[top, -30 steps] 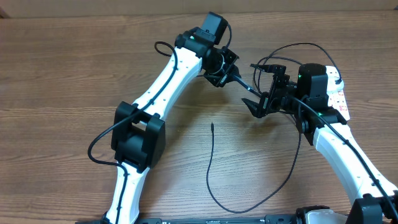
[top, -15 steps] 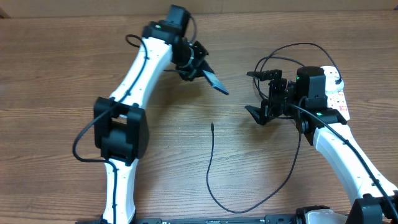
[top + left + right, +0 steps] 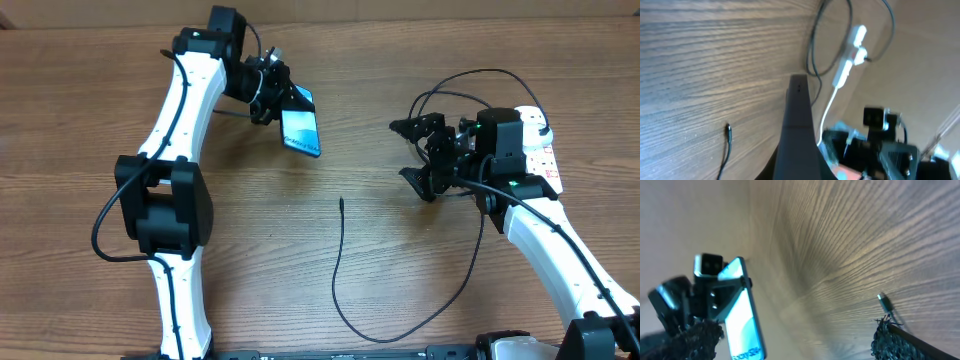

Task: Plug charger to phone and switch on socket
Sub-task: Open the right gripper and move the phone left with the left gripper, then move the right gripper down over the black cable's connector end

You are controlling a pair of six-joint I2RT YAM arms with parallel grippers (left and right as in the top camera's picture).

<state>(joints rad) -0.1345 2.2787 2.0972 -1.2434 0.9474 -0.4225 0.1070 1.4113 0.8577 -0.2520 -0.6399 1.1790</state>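
Note:
My left gripper [image 3: 278, 103] is shut on the phone [image 3: 301, 126] and holds it above the table at the back left, its cyan screen facing up. In the left wrist view the phone [image 3: 799, 125] shows edge-on as a dark slab. In the right wrist view its screen [image 3: 742, 317] faces the camera. The charger's connector tip [image 3: 341, 201] lies on the table between the arms, and its thin black cable [image 3: 372, 338] loops toward the front and back to the right. The white socket [image 3: 543, 155] lies at the right, mostly in view beside my right arm. My right gripper [image 3: 411, 151] is open and empty.
The wooden table [image 3: 90, 140] has its back edge along the top of the overhead view. The socket and its white cord [image 3: 847, 60] also show in the left wrist view. More black cable loops behind my right wrist [image 3: 470, 78].
My left arm has swung left and back, carrying the phone away from my right gripper and turning its screen upward. My right gripper has stayed in place, open.

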